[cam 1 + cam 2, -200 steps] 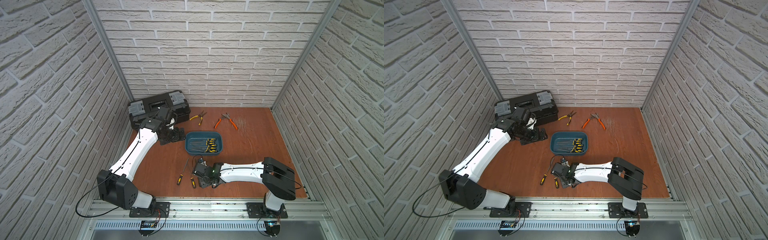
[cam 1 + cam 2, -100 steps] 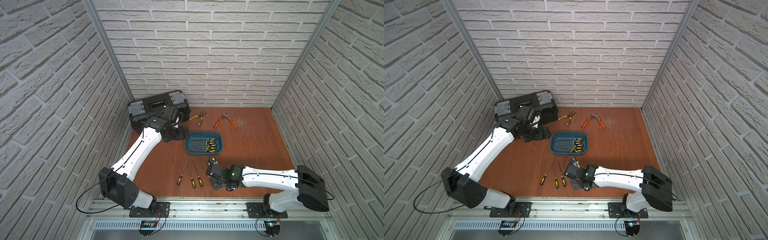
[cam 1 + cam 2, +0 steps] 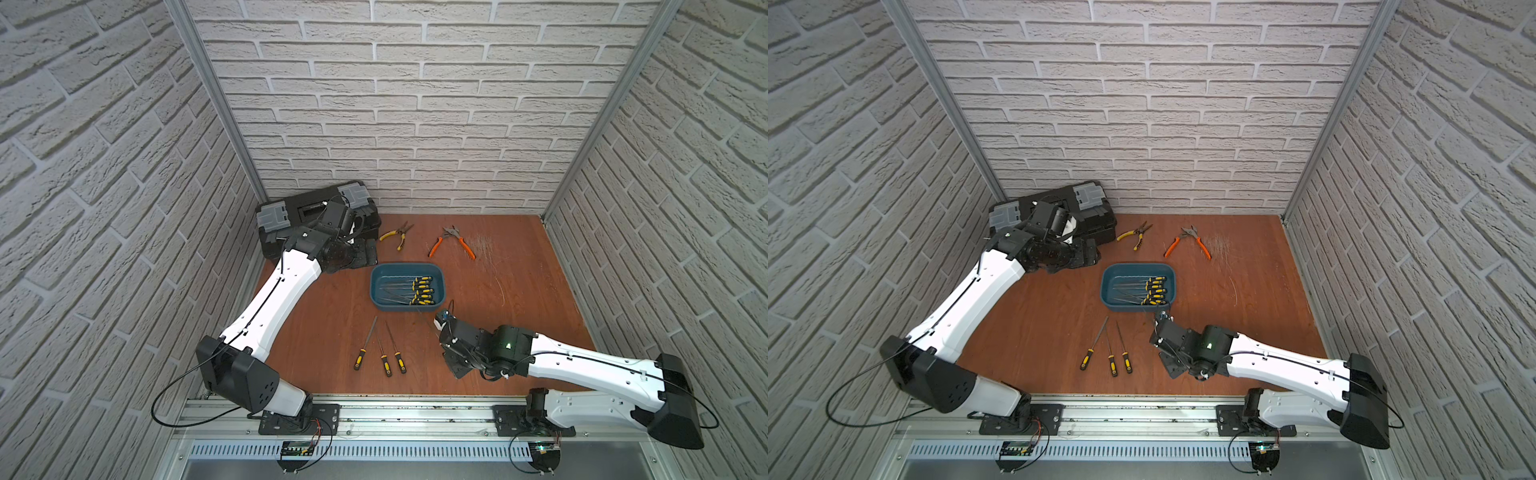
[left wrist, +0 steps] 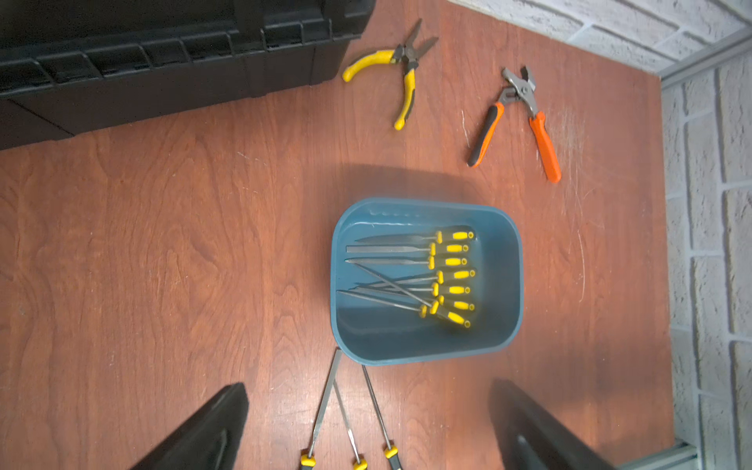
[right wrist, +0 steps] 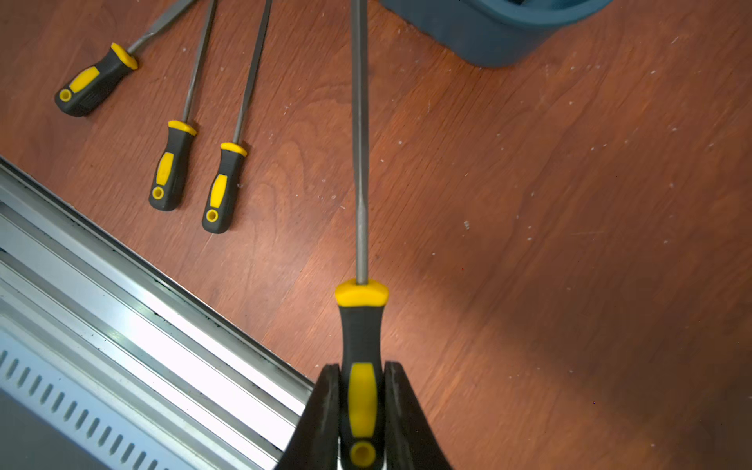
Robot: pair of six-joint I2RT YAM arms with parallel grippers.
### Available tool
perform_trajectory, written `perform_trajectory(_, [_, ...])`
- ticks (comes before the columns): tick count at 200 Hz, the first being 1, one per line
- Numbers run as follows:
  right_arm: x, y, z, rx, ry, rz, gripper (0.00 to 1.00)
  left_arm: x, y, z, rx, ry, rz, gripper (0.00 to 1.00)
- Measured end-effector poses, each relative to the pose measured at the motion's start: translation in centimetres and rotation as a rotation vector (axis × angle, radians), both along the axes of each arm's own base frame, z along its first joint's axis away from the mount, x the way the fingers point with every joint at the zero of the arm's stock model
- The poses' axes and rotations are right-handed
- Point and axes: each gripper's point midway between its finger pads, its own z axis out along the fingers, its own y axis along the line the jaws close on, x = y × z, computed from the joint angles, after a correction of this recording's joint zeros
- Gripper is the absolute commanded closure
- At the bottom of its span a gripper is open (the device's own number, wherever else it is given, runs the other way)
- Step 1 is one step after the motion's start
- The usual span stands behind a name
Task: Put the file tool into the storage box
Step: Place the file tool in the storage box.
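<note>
The right end effector (image 5: 361, 378) pinches the file (image 5: 360, 162) by its handle, shaft pointing toward the storage box (image 5: 488, 36) close ahead

The file (image 5: 361, 329), a thin grey shaft on a black-and-yellow handle, is clamped by its handle in the right claw (image 5: 361, 368), its shaft reaching toward the near wall of the box (image 4: 498, 285). The box is a shallow teal tub with rounded corners and no lid, upright at mid-bench (image 3: 332, 332), holding a row of like files with handles at one end and some shafts crossing. Three loose files (image 5: 173, 167) lie fanned on the bench just before it.
</note>
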Motion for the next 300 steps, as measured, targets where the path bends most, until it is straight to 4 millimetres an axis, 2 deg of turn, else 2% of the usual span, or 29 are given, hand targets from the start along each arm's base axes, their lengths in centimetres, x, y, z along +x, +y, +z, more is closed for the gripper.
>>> perform_trajectory(60, [5.0,0.1,3.9,0.02,-0.037,0.059,0.98,1.9,1.2,1.3,-0.03,-0.027,0.062,0.02])
perform_trajectory(97, [8.2,0.3,5.1,0.028,-0.033,0.123,0.98,2.3,1.5,2.4,-0.053,-0.048,0.071,0.02])
perform_trajectory(125, [10.6,0.5,5.0,0.025,-0.017,0.182,0.98,2.6,1.5,2.9,-0.067,-0.058,0.071,0.02])
perform_trajectory(163, [14.5,1.2,3.6,-0.004,0.033,0.285,0.98,2.5,1.2,2.2,-0.078,-0.021,0.07,0.02])
perform_trajectory(199, [17.7,2.1,0.8,-0.072,0.068,0.412,0.98,2.6,1.1,1.1,-0.077,0.018,0.087,0.02])
perform_trajectory(219, [19.1,2.8,-1.1,-0.101,0.082,0.473,0.98,2.4,1.3,1.1,-0.069,0.027,0.094,0.02])
perform_trajectory(245, [20.0,3.1,-3.0,-0.128,0.091,0.523,0.97,2.5,1.4,1.3,-0.064,0.022,0.104,0.02])
perform_trajectory(253, [20.1,3.1,-3.5,-0.134,0.097,0.534,0.93,2.5,1.5,1.3,-0.062,0.022,0.108,0.02])
perform_trajectory(281, [20.3,3.2,-5.0,-0.145,0.113,0.551,0.68,2.5,1.7,1.2,-0.054,0.019,0.115,0.02])
perform_trajectory(300, [20.8,3.2,-5.3,-0.155,0.104,0.545,0.55,2.6,1.7,1.1,-0.049,0.025,0.116,0.02])
